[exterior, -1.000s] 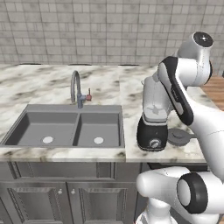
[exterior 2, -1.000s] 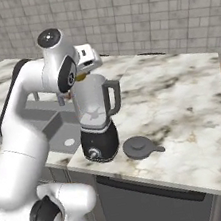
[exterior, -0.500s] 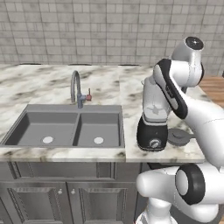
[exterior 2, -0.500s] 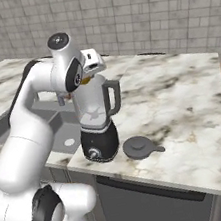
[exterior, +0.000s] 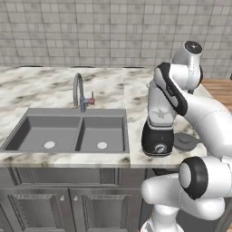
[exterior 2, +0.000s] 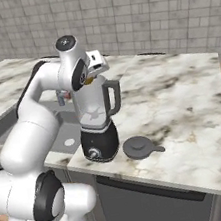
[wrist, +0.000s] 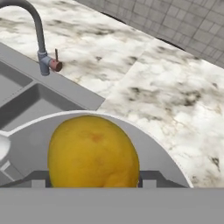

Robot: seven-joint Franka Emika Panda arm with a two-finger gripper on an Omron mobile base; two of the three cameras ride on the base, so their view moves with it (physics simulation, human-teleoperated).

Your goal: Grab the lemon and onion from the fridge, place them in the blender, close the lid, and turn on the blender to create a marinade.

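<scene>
Jaws clamped on the lemon (wrist: 92, 152), held directly above the open rim of the blender (exterior 2: 98, 120) jar; an off-centre release risks the fruit clipping the rim and bouncing toward the sink (exterior: 68, 132) beside it.

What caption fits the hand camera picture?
Gripper holds the lemon over the open blender, beside the sink faucet.

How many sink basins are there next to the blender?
2: the sink has a larger left basin and a smaller right basin, both left of the blender. The arm hides part of the counter, so nothing beyond it can be ruled out.
</scene>
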